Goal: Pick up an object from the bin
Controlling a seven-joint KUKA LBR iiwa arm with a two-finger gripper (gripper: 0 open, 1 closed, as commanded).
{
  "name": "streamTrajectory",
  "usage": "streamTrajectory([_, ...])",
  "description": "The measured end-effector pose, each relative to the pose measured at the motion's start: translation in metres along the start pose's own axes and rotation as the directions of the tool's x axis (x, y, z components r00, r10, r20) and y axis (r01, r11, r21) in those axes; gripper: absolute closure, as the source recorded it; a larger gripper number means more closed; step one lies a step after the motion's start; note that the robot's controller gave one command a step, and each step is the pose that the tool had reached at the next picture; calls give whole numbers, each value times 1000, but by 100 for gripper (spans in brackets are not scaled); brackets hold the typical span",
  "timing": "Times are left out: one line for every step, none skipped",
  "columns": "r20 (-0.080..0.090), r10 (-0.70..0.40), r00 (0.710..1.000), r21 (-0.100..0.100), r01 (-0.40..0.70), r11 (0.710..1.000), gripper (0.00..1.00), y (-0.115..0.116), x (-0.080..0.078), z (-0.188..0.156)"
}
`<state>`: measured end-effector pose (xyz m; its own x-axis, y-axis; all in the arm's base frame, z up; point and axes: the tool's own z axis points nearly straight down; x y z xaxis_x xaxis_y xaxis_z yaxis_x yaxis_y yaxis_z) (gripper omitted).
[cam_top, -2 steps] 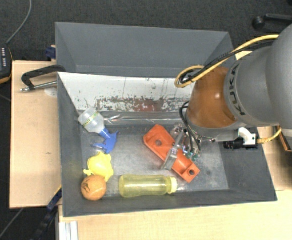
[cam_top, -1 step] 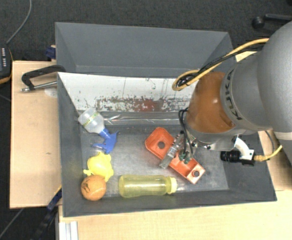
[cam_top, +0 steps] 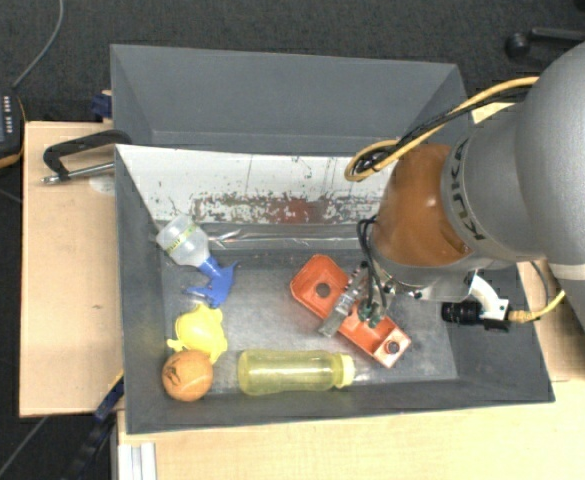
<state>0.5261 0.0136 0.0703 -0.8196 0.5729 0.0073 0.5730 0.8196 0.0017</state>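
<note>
You are looking at an orange plastic toy [cam_top: 317,286] lying on the floor of the bin [cam_top: 272,98], right of centre. It has a rounded block with a dark hole at its left end and a flatter tab reaching toward the near right. You are not seeing enough to say whether those are one thing or two touching pieces. The end effector [cam_top: 358,306] is hanging right over the middle of that orange shape, coming in from the right, and its body is hiding the contact. You cannot tell whether it is open or closed, or whether anything is gripped. Judging by the placement, the toy is making a sensible target, since it is lying apart from the other things with bare floor around it. Just near of it, a yellowish clear bottle [cam_top: 292,371] is lying on its side along the near wall, close to the orange tab. If you are planning a lift, that closeness is the likeliest source of a nudge. Farther left, an orange ball [cam_top: 187,375] is resting in the near left corner, touching a yellow toy [cam_top: 200,330]. Beyond those, a clear spray bottle [cam_top: 182,240] with a blue trigger [cam_top: 212,281] is leaning toward the far left, well apart from the arm.
</note>
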Motion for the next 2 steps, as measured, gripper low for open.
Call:
streamTrajectory([-2, 0, 1000, 2, 0, 1000, 100, -1, 1, -6])
streamTrajectory([1, 0, 1000, 0, 0, 1000, 100, 0, 1, -24])
